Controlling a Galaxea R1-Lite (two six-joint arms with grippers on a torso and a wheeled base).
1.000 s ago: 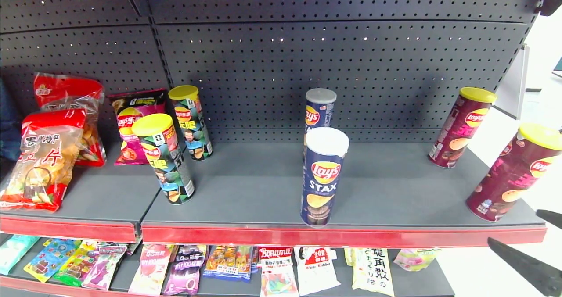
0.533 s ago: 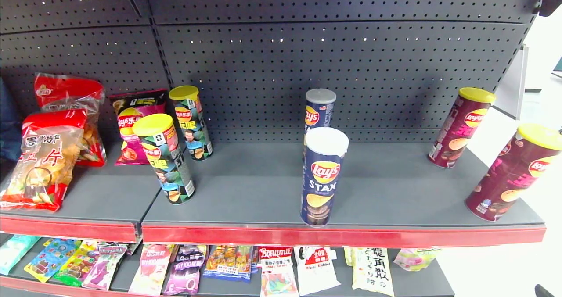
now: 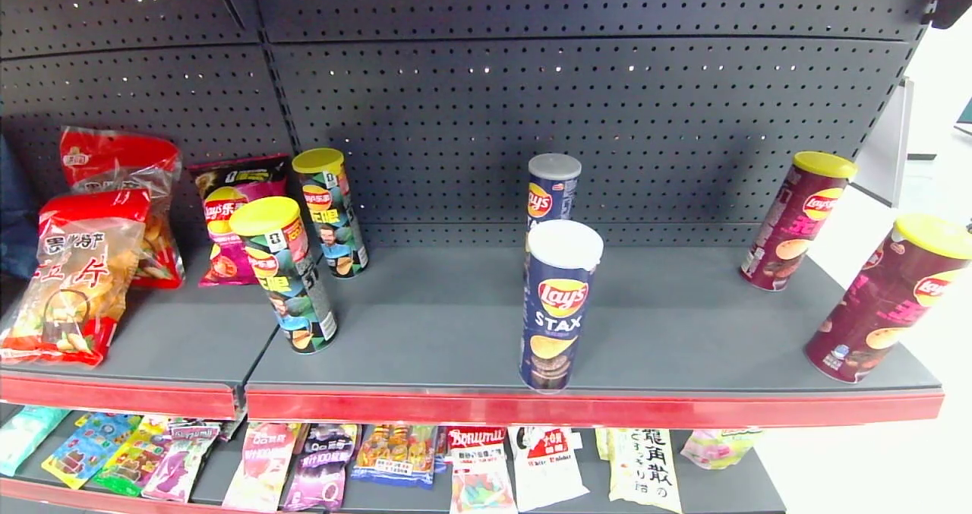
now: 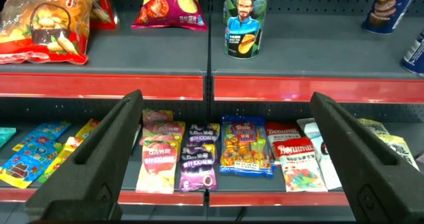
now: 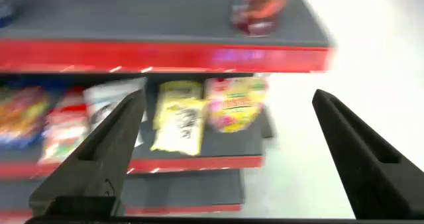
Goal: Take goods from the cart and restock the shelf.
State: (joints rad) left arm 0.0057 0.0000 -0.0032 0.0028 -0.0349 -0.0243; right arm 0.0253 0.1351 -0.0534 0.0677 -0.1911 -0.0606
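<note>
— Retreating from the head view's lower right, the right gripper (image 5: 225, 101) gapes wide, holding nothing.

— Left gripper (image 4: 225, 98) likewise (spread, empty). Progress?

— Six tubes (image 3: 560, 309) stand on the grey metal shelf with red lip (image 3: 683, 324); the maroon cardboard crisp tube with yellow lid (image 3: 885, 301) sits far right. Broad gaps remain, so more fetching, I'd judge.

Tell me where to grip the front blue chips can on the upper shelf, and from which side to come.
Grip the front blue can at mid-body, coming level from the open front, a finger on either side. It stands upright near the shelf edge, a round tube with bare shelf on both sides. The rear blue can stands right behind it, so coming from behind looks blocked.
</note>
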